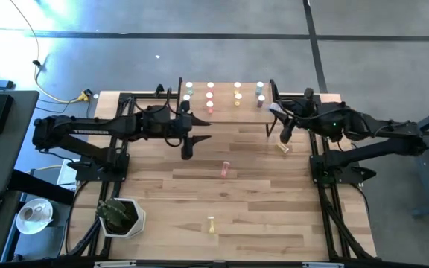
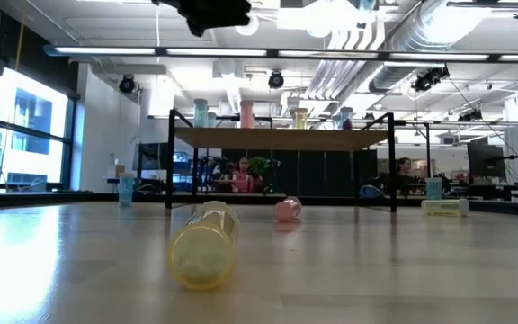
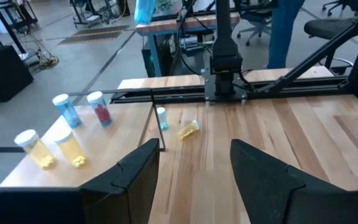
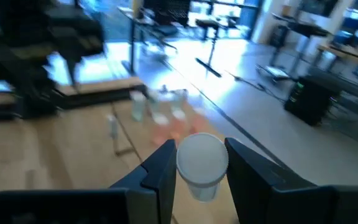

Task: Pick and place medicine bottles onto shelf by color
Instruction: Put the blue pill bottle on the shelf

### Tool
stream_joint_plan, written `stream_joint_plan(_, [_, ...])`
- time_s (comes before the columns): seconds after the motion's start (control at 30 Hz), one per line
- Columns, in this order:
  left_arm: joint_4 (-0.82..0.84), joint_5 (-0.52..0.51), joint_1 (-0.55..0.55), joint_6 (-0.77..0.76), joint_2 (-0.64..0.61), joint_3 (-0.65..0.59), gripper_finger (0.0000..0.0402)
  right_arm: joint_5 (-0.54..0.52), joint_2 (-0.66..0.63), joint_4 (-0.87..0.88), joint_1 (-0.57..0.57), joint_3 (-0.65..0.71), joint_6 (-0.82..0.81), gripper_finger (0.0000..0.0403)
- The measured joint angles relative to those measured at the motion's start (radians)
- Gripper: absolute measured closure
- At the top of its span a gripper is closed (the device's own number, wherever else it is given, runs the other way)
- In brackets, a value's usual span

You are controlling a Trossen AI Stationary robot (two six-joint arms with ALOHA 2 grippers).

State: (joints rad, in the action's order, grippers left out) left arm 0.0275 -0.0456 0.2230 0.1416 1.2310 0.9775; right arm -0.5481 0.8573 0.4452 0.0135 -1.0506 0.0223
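The shelf [image 1: 223,106] stands at the table's far middle, with several white-capped medicine bottles [image 1: 210,94] upright on it. On the tabletop lie a pink bottle [image 1: 224,169], a yellow one [image 1: 211,225] near the front edge and another yellow one [image 1: 283,147] at the right. My right gripper [image 4: 201,180] hovers by the shelf's right end, shut on a white-capped bottle [image 4: 201,163] whose body colour I cannot tell. My left gripper [image 3: 194,168] is open with nothing between its fingers, raised off the table just in front of the shelf's left end [image 1: 188,145]. My right gripper pinches the bottle between its two fingers, which lie on opposite sides of it at the white cap [image 4: 199,157]. The cap end faces back toward the wrist. The bottle is lifted clear of the table.
A plant pot [image 1: 119,216] sits at the table's near left corner. A blue bottle [image 3: 161,118] stands on the tabletop next to a shelf leg. The black frame rails [image 1: 326,186] run along both sides. People sit in the room behind [image 2: 241,173].
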Motion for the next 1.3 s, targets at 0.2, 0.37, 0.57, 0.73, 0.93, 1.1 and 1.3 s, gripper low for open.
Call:
stream_joint_plan(0.2, [0.049, 0.0, 0.0, -0.007, -0.053, 0.0, 0.0215, -0.072, -0.05, -0.027, 0.058, 0.183, -0.126, 0.0293])
stream_joint_plan(0.37, [0.072, 0.0, 0.0, -0.007, -0.082, 0.0, 0.0216, 0.06, -0.051, -0.108, 0.159, 0.311, -0.213, 0.0293])
stream_joint_plan(0.57, [0.075, 0.0, 0.0, -0.006, -0.086, 0.0, 0.0216, 0.173, -0.024, -0.216, 0.284, 0.373, -0.25, 0.0293])
stream_joint_plan(0.73, [0.096, 0.0, 0.0, -0.007, -0.086, 0.0, 0.0216, 0.274, 0.052, -0.218, 0.364, 0.341, -0.226, 0.0293])
stream_joint_plan(0.93, [0.108, -0.004, 0.0, -0.007, -0.086, 0.0, 0.0216, 0.295, 0.128, -0.218, 0.394, 0.307, -0.182, 0.0293])
stream_joint_plan(1.1, [0.112, -0.004, 0.0, -0.006, -0.085, 0.0, 0.0216, 0.287, 0.173, -0.224, 0.395, 0.298, -0.16, 0.0293])
stream_joint_plan(1.3, [0.111, -0.011, 0.0, 0.001, -0.085, 0.0, 0.0216, 0.263, 0.19, -0.23, 0.401, 0.298, -0.134, 0.0293])
